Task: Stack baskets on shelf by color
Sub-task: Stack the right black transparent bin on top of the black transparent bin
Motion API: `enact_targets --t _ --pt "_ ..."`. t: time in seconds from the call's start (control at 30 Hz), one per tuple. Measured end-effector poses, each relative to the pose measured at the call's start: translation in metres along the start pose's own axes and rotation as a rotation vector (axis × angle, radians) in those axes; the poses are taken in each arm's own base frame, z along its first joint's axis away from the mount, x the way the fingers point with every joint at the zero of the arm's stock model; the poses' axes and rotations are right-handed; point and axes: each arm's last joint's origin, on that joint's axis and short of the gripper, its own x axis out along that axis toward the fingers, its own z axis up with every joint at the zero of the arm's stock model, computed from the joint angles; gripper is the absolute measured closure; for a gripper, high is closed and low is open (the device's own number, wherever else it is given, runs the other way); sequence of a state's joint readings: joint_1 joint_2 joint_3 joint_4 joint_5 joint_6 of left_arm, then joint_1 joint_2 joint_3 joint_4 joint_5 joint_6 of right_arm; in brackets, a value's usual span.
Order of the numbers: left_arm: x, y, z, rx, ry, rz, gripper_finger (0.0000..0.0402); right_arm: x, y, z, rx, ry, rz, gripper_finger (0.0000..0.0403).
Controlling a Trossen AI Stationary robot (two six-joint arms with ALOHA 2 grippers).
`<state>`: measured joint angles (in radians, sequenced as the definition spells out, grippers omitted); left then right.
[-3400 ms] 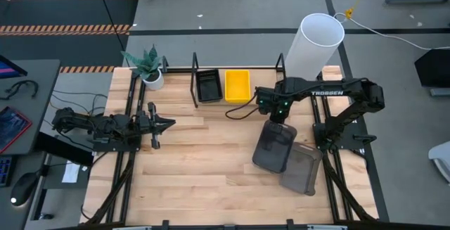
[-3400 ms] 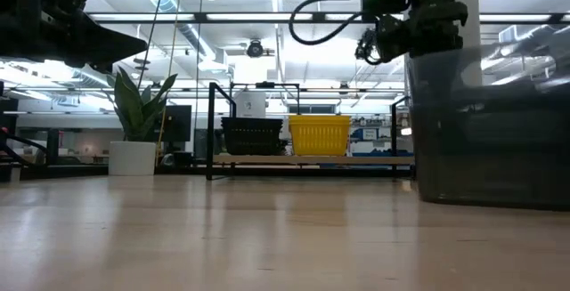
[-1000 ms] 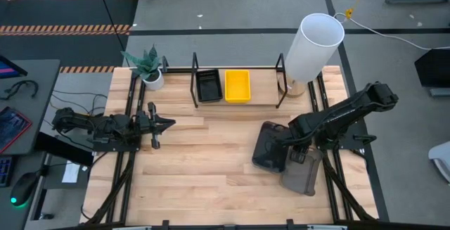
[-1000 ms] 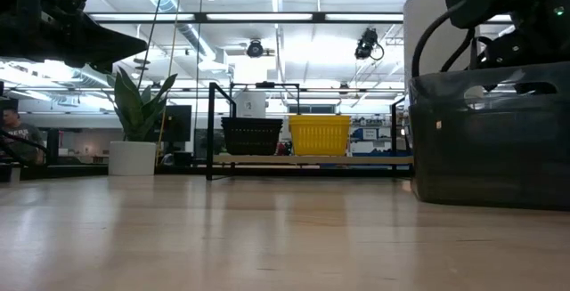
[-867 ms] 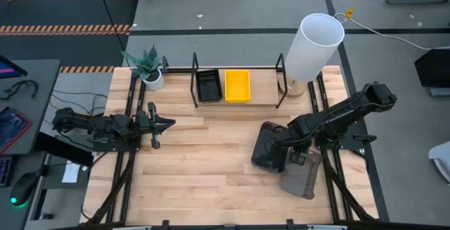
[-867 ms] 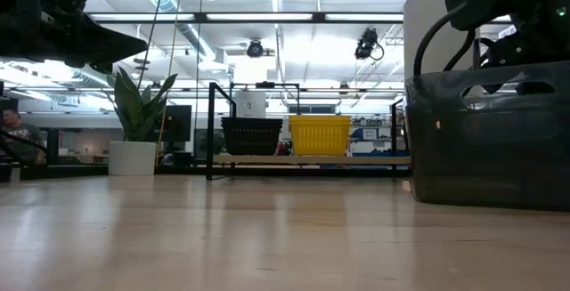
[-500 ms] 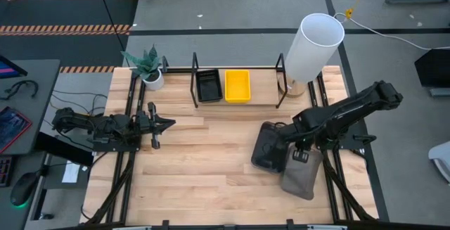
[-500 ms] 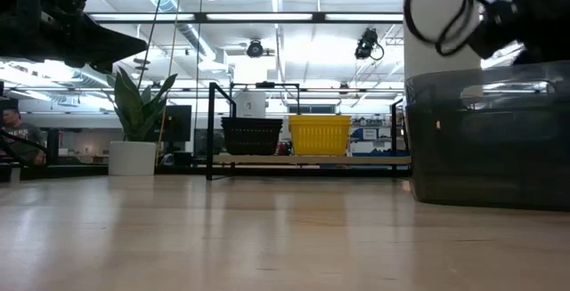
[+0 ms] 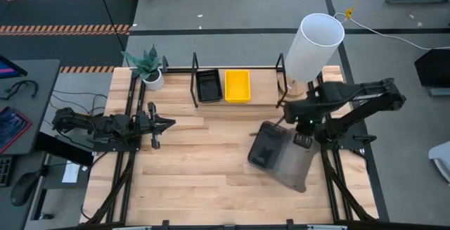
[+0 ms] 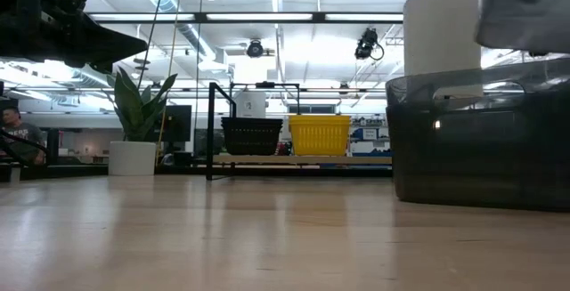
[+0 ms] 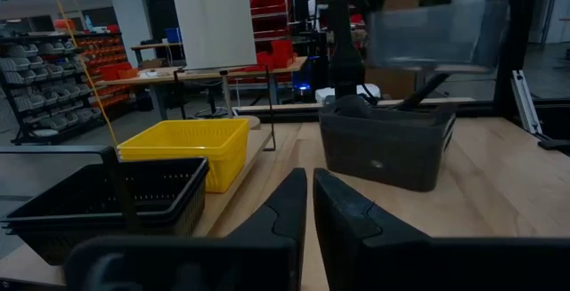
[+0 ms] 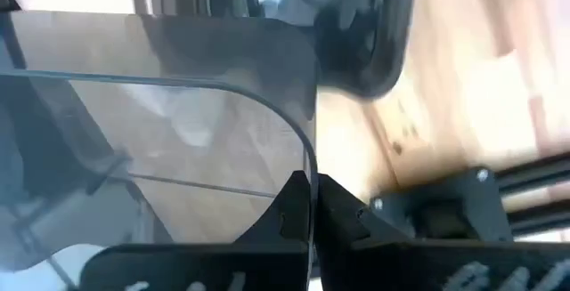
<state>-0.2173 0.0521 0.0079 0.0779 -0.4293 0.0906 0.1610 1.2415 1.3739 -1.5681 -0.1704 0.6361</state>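
My right gripper [image 9: 301,137] is shut on a dark grey see-through basket [image 9: 290,167], held in the air over the table's right half and blurred in the low view [image 10: 525,6]. A second grey basket [image 9: 264,145] rests on its base on the wood just left of it. On the shelf [image 9: 239,102] at the far edge sit a black slatted basket [image 9: 209,86] and a yellow basket [image 9: 237,86]. My left gripper [image 9: 160,124] waits shut at the table's left, pointing right, its fingers [image 11: 294,204] empty. The other baskets are in view. My right gripper [image 12: 313,204] pinches the rim of the grey basket's end wall [image 12: 303,162], close to a rounded corner, between its two fingers. It comes from above. The basket is lifted clear of the table and stretches from the fingers toward the near edge, partly over the second grey basket.
A tall white cylinder [image 9: 313,47] stands at the far right, close to my right arm. A potted plant [image 9: 149,67] sits at the far left corner beside the shelf. Bare wood [image 9: 204,167] spreads across the middle and near part of the table.
My right gripper, shut on the right-hand grey basket, has risen and moved toward the far edge. The basket has come up off the table and swung a little left, over the second grey basket. That second basket has shifted slightly toward the left.
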Motion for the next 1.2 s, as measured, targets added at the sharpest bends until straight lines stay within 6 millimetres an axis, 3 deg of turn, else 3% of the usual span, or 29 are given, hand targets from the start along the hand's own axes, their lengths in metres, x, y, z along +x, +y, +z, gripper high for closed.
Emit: enact_targets --t 0.17,0.43,0.87,1.2 --pt "0.000 0.000 0.000 0.000 -0.001 0.000 0.0378 -0.015 -0.008 0.008 0.061 -0.090 -0.019 0.0400" --pt "0.000 0.000 0.000 0.000 0.000 0.000 0.0367 -0.014 -0.024 0.026 0.097 -0.096 -0.059 0.0400" --pt "0.000 0.000 0.000 0.000 0.000 0.000 0.0378 0.009 -0.046 0.069 0.081 0.020 -0.110 0.0399" --pt "0.000 0.000 0.000 0.000 0.000 0.000 0.0366 0.040 -0.043 0.096 0.092 0.165 -0.095 0.0398"
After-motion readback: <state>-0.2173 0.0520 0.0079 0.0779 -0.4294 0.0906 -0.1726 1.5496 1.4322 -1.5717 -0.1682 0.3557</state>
